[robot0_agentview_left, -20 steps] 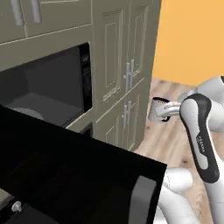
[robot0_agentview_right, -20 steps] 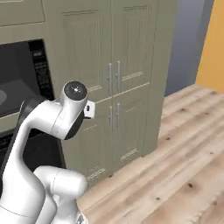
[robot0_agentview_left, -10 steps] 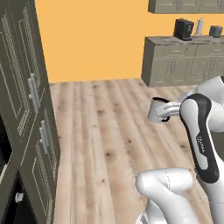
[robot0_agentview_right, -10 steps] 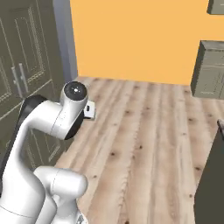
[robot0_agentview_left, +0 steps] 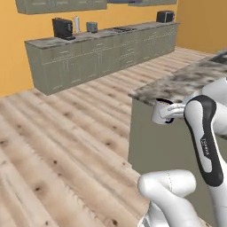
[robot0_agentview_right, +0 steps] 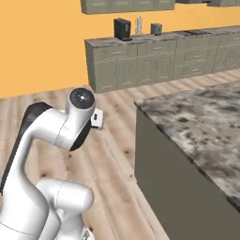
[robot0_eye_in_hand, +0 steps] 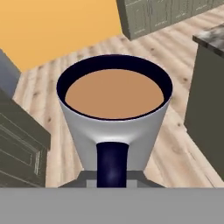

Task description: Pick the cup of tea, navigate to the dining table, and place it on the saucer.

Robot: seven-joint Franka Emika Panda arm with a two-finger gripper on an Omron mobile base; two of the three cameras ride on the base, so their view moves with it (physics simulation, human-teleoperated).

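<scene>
beside the mottled granite dining table (robot0_agentview_left: 186, 80), jaws clamp the smooth, tapered cup of tea (robot0_eye_in_hand: 114, 118).

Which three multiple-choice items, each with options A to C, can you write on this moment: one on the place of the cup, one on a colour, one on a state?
1. Where is the cup of tea?
A. In the claw
B. On the dining table
C. On the floor

2. What colour is the wall behind the far cabinets?
A. Blue
B. Orange
C. White

3. In what state is the cup?
A. Empty
B. Tipped over
C. Full of brown tea

Key: 1 A, the hand view shows the cup held upright above the wooden floor. 2 B, both base views show orange. 3 C, brown liquid sits near the dark rim.
</scene>
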